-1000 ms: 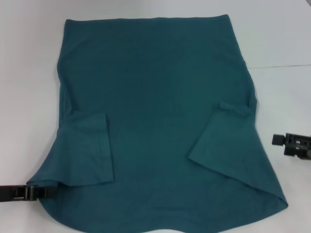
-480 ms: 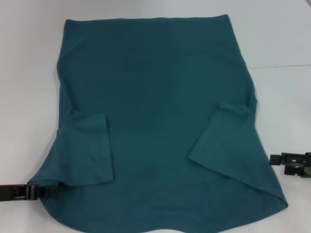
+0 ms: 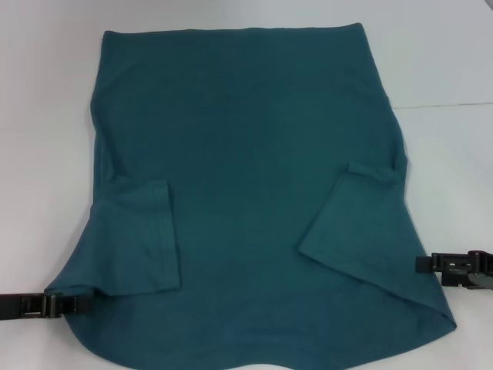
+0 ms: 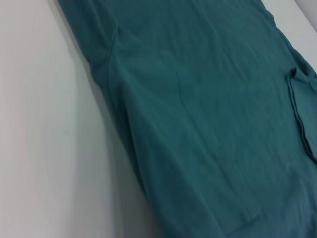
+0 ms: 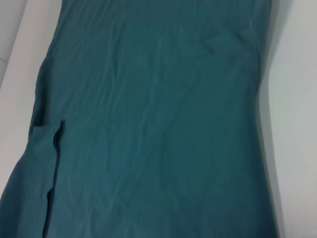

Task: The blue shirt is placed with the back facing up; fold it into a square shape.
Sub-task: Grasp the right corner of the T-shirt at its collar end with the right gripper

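Note:
The blue shirt (image 3: pixel 246 154) lies flat on the white table, plain side up, hem at the far edge. Both sleeves are folded inward onto the body: the left sleeve (image 3: pixel 139 239) and the right sleeve (image 3: pixel 354 223). My left gripper (image 3: pixel 77 303) lies low on the table at the shirt's near left edge, touching the cloth. My right gripper (image 3: pixel 422 264) is at the shirt's near right edge, level with the table. The shirt fills only part of the left wrist view (image 4: pixel 208 124) and of the right wrist view (image 5: pixel 148 124).
The white table (image 3: pixel 38 116) shows bare on both sides of the shirt. A thin seam line (image 3: pixel 447 105) runs across the table at the right. The shirt's near edge reaches the bottom of the head view.
My right gripper has moved nearer and to the left, up to the shirt's right edge. The left gripper and the shirt have not moved.

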`<state>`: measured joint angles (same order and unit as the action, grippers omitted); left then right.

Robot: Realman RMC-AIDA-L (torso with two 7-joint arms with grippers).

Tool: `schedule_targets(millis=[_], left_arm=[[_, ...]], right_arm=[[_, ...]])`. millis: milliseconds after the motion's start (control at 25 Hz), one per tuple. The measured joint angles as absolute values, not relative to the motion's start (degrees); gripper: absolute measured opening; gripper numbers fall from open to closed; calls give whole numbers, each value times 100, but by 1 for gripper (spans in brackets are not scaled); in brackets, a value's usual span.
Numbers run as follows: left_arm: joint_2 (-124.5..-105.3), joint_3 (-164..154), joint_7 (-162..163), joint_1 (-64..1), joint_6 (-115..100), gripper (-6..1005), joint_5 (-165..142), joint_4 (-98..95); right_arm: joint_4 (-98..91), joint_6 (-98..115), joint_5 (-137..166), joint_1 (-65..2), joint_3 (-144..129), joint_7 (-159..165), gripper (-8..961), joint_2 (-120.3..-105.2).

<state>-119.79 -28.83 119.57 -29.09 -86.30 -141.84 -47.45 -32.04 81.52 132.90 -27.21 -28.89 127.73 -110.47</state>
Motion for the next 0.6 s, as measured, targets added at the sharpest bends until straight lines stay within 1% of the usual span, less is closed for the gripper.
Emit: schedule_targets(millis=[320,600], left_arm=[[-11979,-2883,11954,-2916,-8637,16,-14185,-4737],[-11975,-2883,11953,-2919,-8639,17,-14185,-4737]], right_arm=[[-3179,8231,13296,-2814,-3136,12811,921,-11050],[-3247,8678,13235,-2877,-3122,12740,921,-11107]])
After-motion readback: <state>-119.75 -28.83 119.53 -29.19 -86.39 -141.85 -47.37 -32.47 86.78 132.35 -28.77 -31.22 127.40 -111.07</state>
